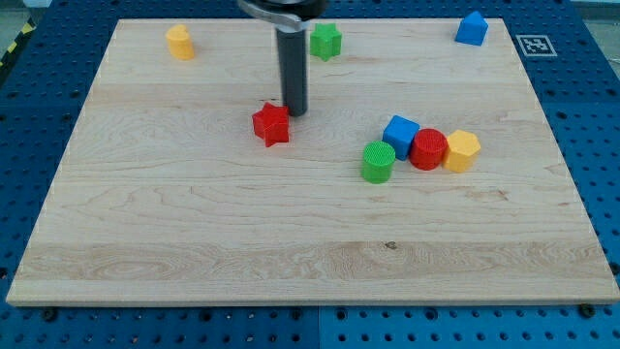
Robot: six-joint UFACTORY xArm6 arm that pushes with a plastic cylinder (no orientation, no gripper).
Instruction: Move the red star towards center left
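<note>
Your target, the red star (271, 124), sits a little left of the board's middle and slightly toward the view's top, flat on the wooden board (194, 242). It looks like a small, rigid plastic piece, so judge it light and stiff; it should slide easily on the smooth wood and could spin if you hit a point off-centre. There's nothing to grip: push on its right-hand face, aiming through its middle, so it travels toward the view's left.

Looks: solid bright red, 5 stubby points, ribbed sides, flat top, upright.

My tip (294, 111) is just beside the star, at its upper right, touching or nearly so; you can't tell which from here. No claw on this rig, just the dark rod, so nothing opens, closes or holds.

From that spot a straight leftward shove would likely clip the upper point and rotate the star. Judgement: drop the tip slightly toward the view's bottom first.

Path left looks unobstructed. The yellow block (179, 42) is well apart at top left, the green star (325, 41) near the top behind the rod.

To the right, well apart: green cylinder (378, 161), blue cube (400, 135), red cylinder (428, 148), yellow hexagonal block (462, 150), clustered together. Another blue block (471, 29) is at top right.
</note>
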